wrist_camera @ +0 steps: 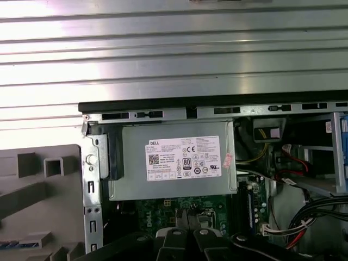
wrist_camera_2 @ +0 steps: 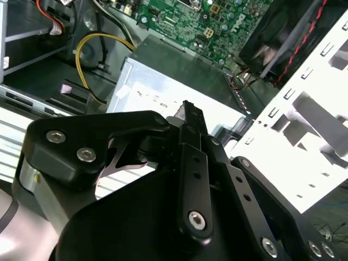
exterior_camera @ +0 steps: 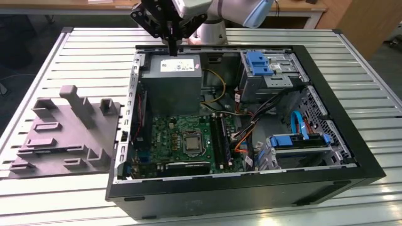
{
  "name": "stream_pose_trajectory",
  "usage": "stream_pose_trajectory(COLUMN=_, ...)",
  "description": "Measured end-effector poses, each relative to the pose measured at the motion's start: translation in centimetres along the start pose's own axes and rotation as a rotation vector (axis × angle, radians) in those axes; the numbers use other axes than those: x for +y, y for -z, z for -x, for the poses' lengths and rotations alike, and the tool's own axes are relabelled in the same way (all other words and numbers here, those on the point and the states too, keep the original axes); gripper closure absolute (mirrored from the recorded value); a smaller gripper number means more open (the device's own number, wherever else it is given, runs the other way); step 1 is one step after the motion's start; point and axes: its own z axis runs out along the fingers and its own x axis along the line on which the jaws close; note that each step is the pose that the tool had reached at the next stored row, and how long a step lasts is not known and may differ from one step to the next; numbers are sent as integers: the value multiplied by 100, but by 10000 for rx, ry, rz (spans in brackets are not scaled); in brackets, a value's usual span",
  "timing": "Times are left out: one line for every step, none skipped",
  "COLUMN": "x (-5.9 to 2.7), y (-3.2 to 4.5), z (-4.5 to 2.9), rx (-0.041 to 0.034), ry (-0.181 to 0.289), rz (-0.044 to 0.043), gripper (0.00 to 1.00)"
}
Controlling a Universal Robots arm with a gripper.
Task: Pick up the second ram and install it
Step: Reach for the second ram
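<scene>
My gripper point(exterior_camera: 172, 50) hangs over the back edge of the open computer case point(exterior_camera: 351, 141), just above the grey power supply point(exterior_camera: 171, 70). In both wrist views the black fingers point(wrist_camera_2: 189, 117) stand pressed together, and nothing shows between them point(wrist_camera: 185, 217). The grey moulded tray point(exterior_camera: 63, 136) lies on the table at the exterior view's left. A short bluish strip point(wrist_camera: 15, 244) lies in one of its grooves; I cannot tell whether it is the second ram. The green motherboard point(exterior_camera: 182, 134) with its long black slot rails point(exterior_camera: 220, 136) lies in the case.
Drive bays with blue latches point(exterior_camera: 259, 63) and a second blue-latched cage point(exterior_camera: 295, 141) fill the case's side at the exterior view's right. Yellow, orange and black cables point(exterior_camera: 217, 92) run across the case middle. The slatted metal table point(exterior_camera: 94, 47) surrounds the case.
</scene>
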Motion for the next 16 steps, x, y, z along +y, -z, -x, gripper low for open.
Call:
stream_pose_trajectory(x=-1, y=0, z=-17, rx=0, ry=0, rz=0, gripper=90)
stream_pose_trajectory(x=-3, y=1, z=-37, rx=0, ry=-1, rz=0, gripper=90)
stream_pose_trajectory(x=-4, y=1, z=-57, rx=-1, ry=-1, rz=1, gripper=90)
stream_pose_trajectory(x=-6, y=2, z=-77, rx=0, ry=-2, rz=0, gripper=90)
stream_pose_trajectory(x=-7, y=3, z=-97, rx=0, ry=-2, rz=1, gripper=90)
stream_pose_trajectory(x=-9, y=3, z=-116, rx=0, ry=-1, rz=0, gripper=90)
stream_pose_trajectory(x=-10, y=4, z=-137, rx=0, ry=0, rz=-1, gripper=90)
stream_pose_trajectory(x=-12, y=5, z=-160, rx=0, ry=0, rz=0, gripper=90)
stream_pose_trajectory(x=-14, y=5, z=-182, rx=0, ry=0, rz=0, gripper=90)
stream_pose_trajectory(x=-15, y=6, z=-204, rx=-1, ry=-1, rz=0, gripper=90)
stream_pose_trajectory(x=-17, y=6, z=-225, rx=-1, ry=-1, rz=1, gripper=90)
stream_pose_trajectory(x=-18, y=6, z=-246, rx=-1, ry=-1, rz=1, gripper=90)
stream_pose_trajectory(x=-20, y=7, z=-266, rx=-1, ry=-1, rz=1, gripper=90)
stream_pose_trajectory(x=-21, y=8, z=-286, rx=-1, ry=-1, rz=0, gripper=90)
stream_pose_trajectory(x=-23, y=8, z=-307, rx=-2, ry=0, rz=1, gripper=90)
stream_pose_trajectory(x=-25, y=9, z=-328, rx=-1, ry=0, rz=1, gripper=90)
